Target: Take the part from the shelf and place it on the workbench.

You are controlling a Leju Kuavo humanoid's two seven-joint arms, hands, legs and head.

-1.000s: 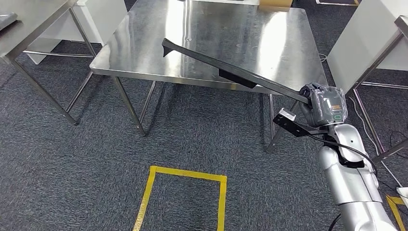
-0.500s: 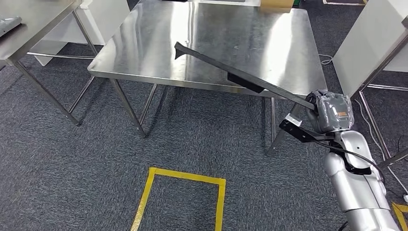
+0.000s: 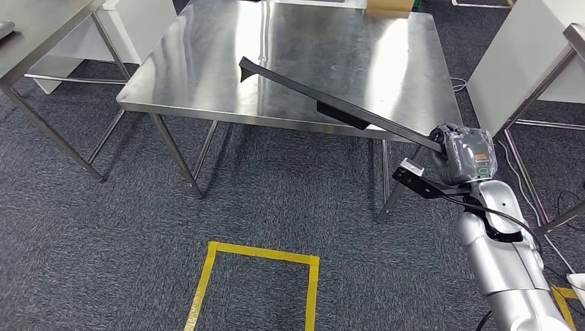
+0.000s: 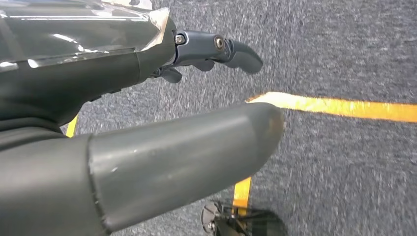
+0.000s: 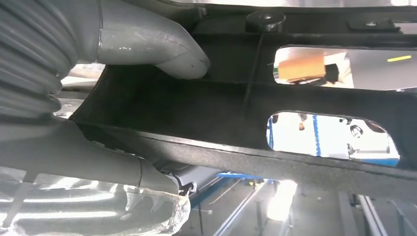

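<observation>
The part [image 3: 331, 105] is a long, thin black bar with a hooked far tip and a thicker block midway. My right hand [image 3: 463, 154] grips its near end just off the near right corner of the steel workbench [image 3: 207, 76], and the bar slants up and left above the bench top. In the right wrist view the thumb [image 5: 152, 46] lies across the black part [image 5: 221, 115], which has cut-out windows. My left hand [image 4: 147, 123] hangs over the carpet with fingers apart and nothing in it.
A yellow taped square [image 3: 259, 276] marks the grey carpet before the bench. A second steel table [image 3: 41, 41] stands at the left and a white panel on a frame [image 3: 524, 62] at the right. A cardboard box [image 3: 390, 5] sits at the bench's far edge.
The whole picture shifts slightly between frames, so the camera has moved. The part stays in my right hand, slanted over the bench, its tip a little higher in the picture and further left than half a second ago.
</observation>
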